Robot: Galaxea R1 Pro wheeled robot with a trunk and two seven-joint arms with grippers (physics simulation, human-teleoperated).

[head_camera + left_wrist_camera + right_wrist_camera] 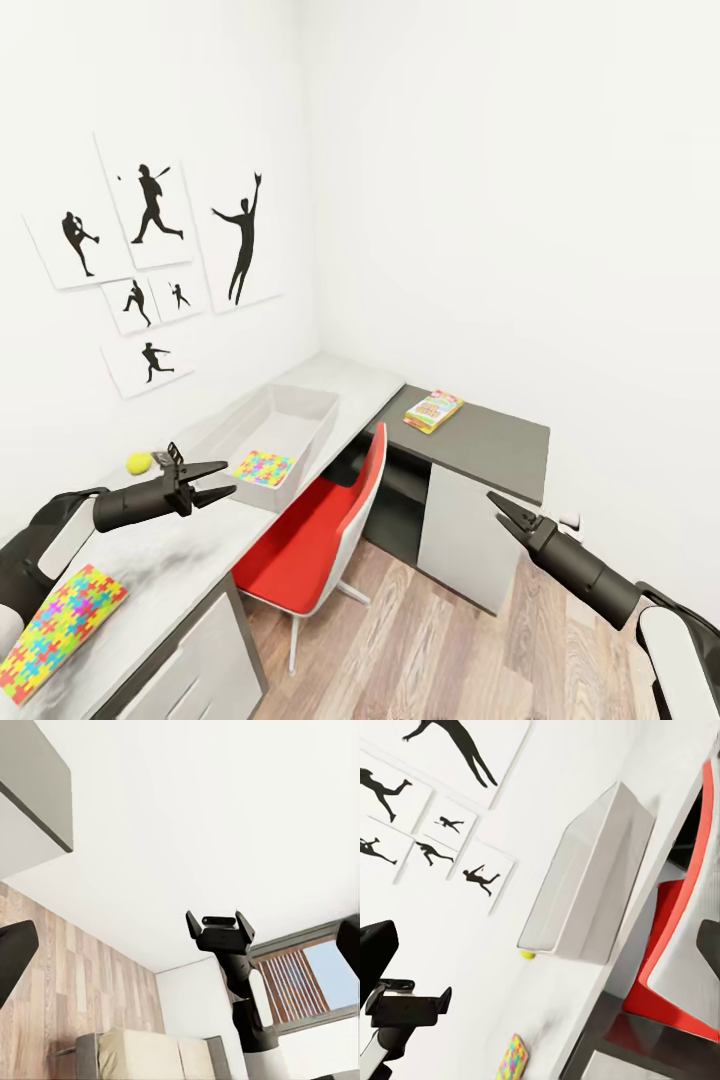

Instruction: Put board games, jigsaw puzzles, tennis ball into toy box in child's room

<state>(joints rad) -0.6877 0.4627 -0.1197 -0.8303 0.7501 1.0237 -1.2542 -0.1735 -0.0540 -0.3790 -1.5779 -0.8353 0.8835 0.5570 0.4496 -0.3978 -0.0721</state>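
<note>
In the head view the pale grey table [190, 560] runs along the left wall under black sports silhouette pictures [150, 260]. The light grey toy box [300, 410] stands on it at about 8 o'clock from the picture's centre, and one jigsaw puzzle [264, 467] lies flat inside at its near end. The tennis ball [139, 462] rests on the tabletop just beside the box's left wall, at 9 o'clock. A second jigsaw puzzle [60, 618] lies on the table's near end at 8 o'clock, well apart from the box. A board game [434, 410] with a yellow-red-green cover sits on the darker desk section [500, 445] by the far wall, at 2 o'clock from the box. A red and white chair [320, 530] is tucked beside the table.

The left gripper [222, 478] hovers over the tabletop near the box's near end, its fingers spread apart and empty. The right gripper [498, 506] hangs over the wood-plank floor [430, 640] at 5 o'clock, fingers wide open, holding nothing.

In the left wrist view a beige bed [150, 1054] and a dark-framed window [307, 979] appear.
</note>
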